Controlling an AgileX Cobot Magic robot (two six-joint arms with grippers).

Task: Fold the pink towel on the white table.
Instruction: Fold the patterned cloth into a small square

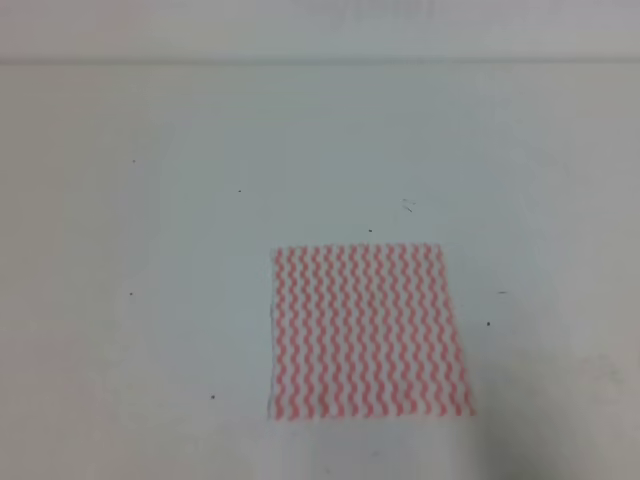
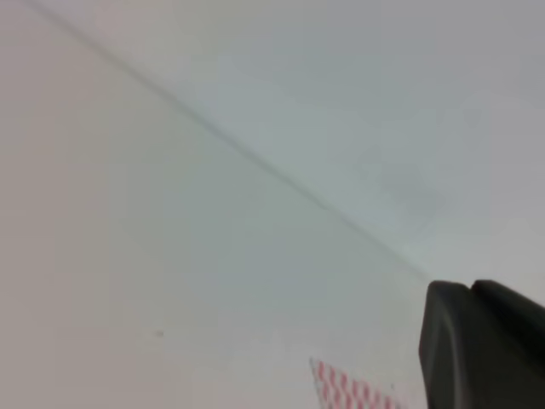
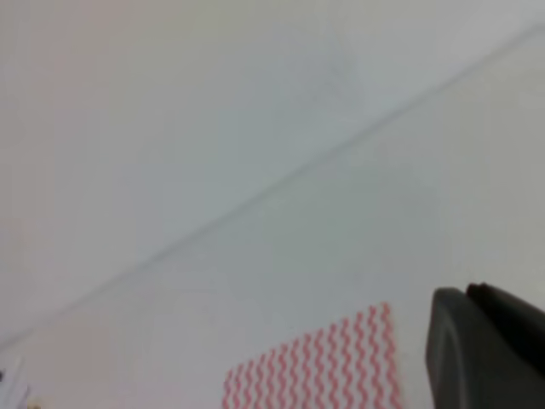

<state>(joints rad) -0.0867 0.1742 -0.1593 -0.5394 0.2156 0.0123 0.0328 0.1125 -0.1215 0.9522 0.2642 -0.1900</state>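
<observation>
Exterior high view, starting nearest: the thin pink-and-white zigzag-striped rectangular towel (image 1: 368, 331) lies flat and spread open on the plain white worktop (image 1: 130, 350), slightly right of centre and toward the near edge. It looks almost square, so I cannot name a clear long axis; its stripes run near to far. Neither arm shows in this view.

Each wrist view shows only a dark, blurred part of its own fingers at the lower right corner: the left fingers (image 2: 481, 345) and the right fingers (image 3: 485, 345). How far either pair is open cannot be told, and neither appears to hold anything. A small corner of the towel (image 2: 345, 390) shows low in the left wrist view, while the right wrist view shows a wider stretch (image 3: 319, 366), so the right arm is probably nearer.

Bare worktop surrounds the cloth on all sides, broadest to the left and far side, with only tiny dark specks. The far edge of the worktop runs well beyond the towel.
</observation>
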